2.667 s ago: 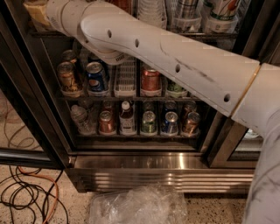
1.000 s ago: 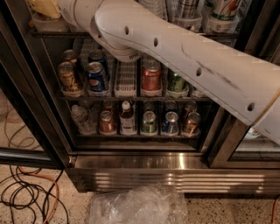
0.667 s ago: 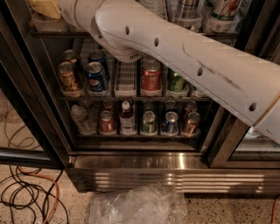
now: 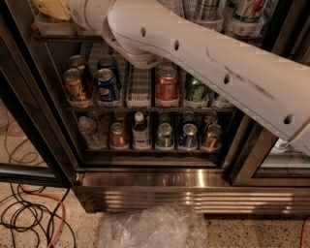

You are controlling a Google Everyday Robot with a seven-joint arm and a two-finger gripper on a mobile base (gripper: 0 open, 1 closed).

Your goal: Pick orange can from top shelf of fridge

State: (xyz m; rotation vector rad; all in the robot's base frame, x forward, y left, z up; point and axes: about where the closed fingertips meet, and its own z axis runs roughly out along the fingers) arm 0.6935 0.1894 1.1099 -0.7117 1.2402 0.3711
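In the camera view, my tool [image 4: 48,8] sits just above the top shelf [image 4: 54,37] of the fridge [image 4: 193,193], since that is where the orange can should stand. I cannot tell how far open it is. I cannot see the orange can; the arm [image 4: 203,53], running down-right from the tool, hides much of that shelf.

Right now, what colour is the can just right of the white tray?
The can is red, seen in the camera view; the end effector is at top left.
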